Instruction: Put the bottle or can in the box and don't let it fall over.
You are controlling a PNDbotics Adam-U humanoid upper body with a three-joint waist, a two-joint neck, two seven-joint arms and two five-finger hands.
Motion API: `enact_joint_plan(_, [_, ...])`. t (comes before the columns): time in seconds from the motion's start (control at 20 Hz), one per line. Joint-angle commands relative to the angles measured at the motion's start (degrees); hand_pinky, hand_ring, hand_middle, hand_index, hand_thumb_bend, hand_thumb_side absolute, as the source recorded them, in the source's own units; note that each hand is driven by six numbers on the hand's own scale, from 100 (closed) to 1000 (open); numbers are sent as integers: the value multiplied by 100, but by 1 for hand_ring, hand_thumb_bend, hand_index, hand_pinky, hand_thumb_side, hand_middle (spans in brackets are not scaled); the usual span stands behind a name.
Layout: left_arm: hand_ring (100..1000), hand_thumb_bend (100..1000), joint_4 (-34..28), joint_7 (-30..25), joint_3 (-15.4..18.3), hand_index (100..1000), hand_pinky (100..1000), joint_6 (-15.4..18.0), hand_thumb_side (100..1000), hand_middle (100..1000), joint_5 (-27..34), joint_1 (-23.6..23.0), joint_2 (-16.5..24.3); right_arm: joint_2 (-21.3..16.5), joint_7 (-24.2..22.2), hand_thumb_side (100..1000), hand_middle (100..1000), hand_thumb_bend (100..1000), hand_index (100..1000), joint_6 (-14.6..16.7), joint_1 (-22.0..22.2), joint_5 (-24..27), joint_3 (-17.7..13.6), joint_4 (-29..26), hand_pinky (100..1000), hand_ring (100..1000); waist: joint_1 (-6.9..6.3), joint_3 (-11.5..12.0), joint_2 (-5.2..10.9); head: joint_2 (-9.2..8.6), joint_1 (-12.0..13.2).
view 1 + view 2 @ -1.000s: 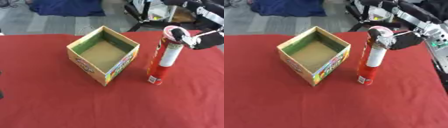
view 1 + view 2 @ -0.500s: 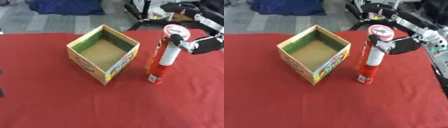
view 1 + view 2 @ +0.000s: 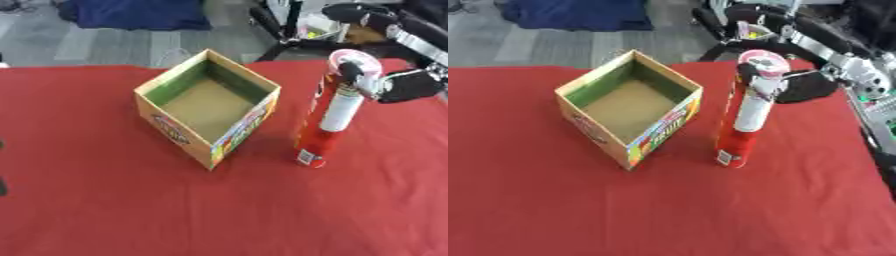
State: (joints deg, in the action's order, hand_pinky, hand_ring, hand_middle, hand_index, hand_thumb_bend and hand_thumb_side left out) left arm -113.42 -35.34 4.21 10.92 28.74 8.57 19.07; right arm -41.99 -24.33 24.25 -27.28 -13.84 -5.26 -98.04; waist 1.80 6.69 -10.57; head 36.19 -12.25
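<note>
Red cloth is covering the table from the near edge to the far one, where grey floor is showing beyond it. Sitting on the cloth left of centre is an open cardboard box, turned so that one corner is pointing toward the near edge. Its outer walls are carrying bright printed colours, its inner walls are looking green, and its brown floor is lying bare, with nothing inside it.

Just to the right of the box, apart from it, a tall red can with a white band and a pale lid is standing on the cloth outside the box, leaning slightly with its top tipped to the right. Its base is resting on the table.

Coming in from the far right, the robot's black right hand is meeting the can at its upper part, just under the lid. Dark fingers are curling round the can's top on the left side while the palm is sitting against its right side, so the hand is closed around the can.

The left hand is just showing its dark fingertips at the left edge of the left eye view.
</note>
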Motion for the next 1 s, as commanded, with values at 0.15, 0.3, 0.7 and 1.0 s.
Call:
enact_joint_plan(0.15, [833, 100, -118, -29, 9, 872, 511, 2, 653, 852, -12, 87, 40, -105, 216, 561, 965, 100, 987, 62, -118, -222, -72, 181, 967, 1000, -3, 5, 38, -15, -21])
enact_joint_plan(0.3, [833, 100, -118, -41, 10, 871, 510, 1, 653, 852, -30, 82, 42, -117, 352, 561, 965, 100, 983, 82, -121, -379, -99, 289, 969, 1000, -1, 1, 29, -20, -11])
enact_joint_plan(0.7, [834, 100, -118, -53, 6, 870, 510, -6, 653, 853, -48, 75, 29, -63, 449, 570, 970, 100, 986, 7, -157, -832, -69, 431, 976, 1000, -8, -7, 23, -25, -25])
enact_joint_plan(1.0, [834, 100, -118, -75, 2, 869, 509, -17, 654, 854, -69, 68, 20, -33, 339, 583, 971, 100, 990, 36, -201, -891, -28, 625, 977, 1000, -4, 4, -6, -37, -30])
